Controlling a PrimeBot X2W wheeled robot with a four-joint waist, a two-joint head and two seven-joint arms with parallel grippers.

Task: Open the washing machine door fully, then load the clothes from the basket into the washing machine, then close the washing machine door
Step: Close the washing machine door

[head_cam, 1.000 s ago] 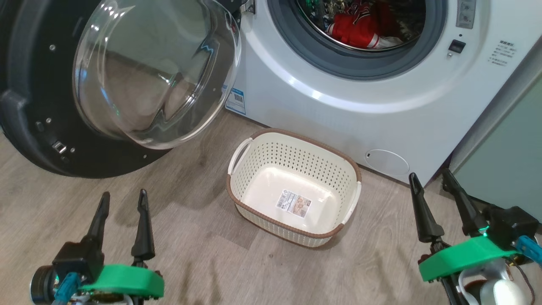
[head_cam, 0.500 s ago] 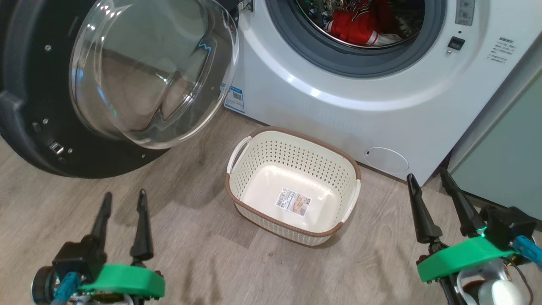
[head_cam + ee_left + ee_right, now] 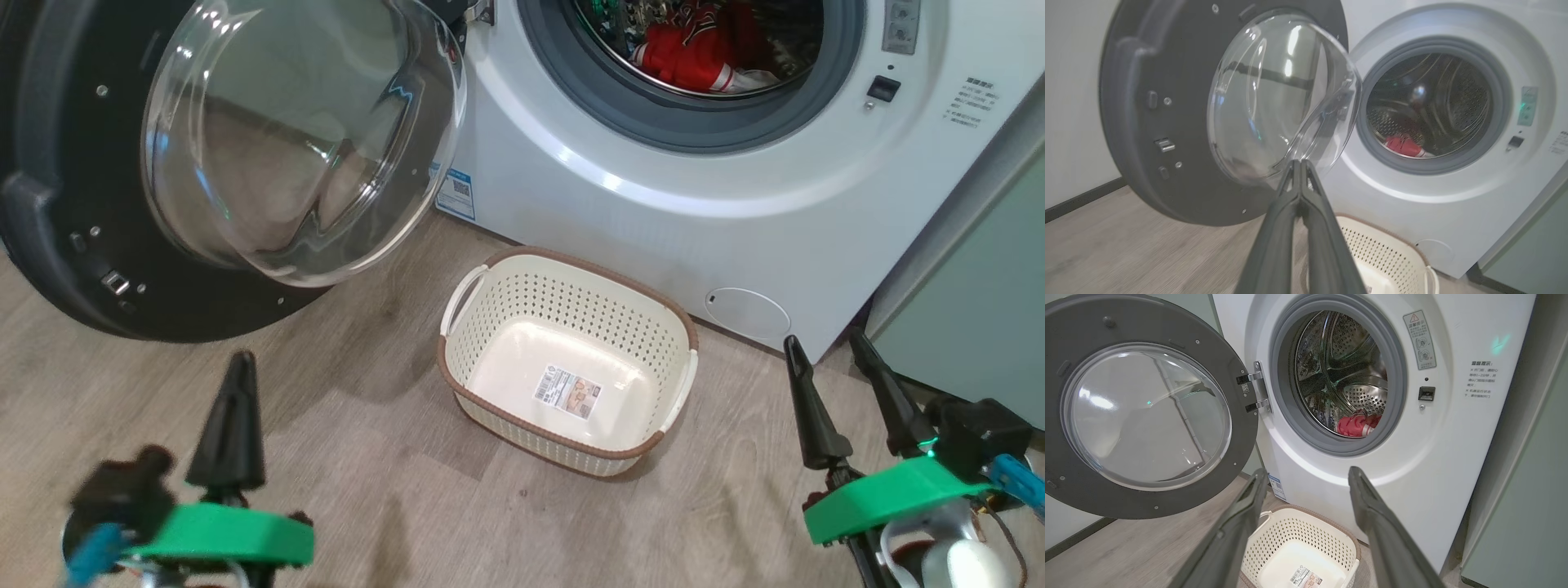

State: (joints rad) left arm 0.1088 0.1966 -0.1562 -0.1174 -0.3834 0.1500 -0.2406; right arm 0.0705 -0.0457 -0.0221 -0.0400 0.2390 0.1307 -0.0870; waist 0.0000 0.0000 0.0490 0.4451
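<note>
Clothes (image 3: 682,65) loaded; my left claw (image 3: 1300,163), pinched together empty, should push the door (image 3: 1126,122) on its black ring, upper left; right claw (image 3: 823,336) gapes wide.

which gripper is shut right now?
The left gripper: its two fingers are pressed together, tips meeting, with nothing between them. The right gripper has its fingers well apart, holding nothing.

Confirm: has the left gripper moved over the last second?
Yes. The left gripper has shut, and its tips have crept slightly up the head view, toward the door, while the basket holds the same spot.
</note>
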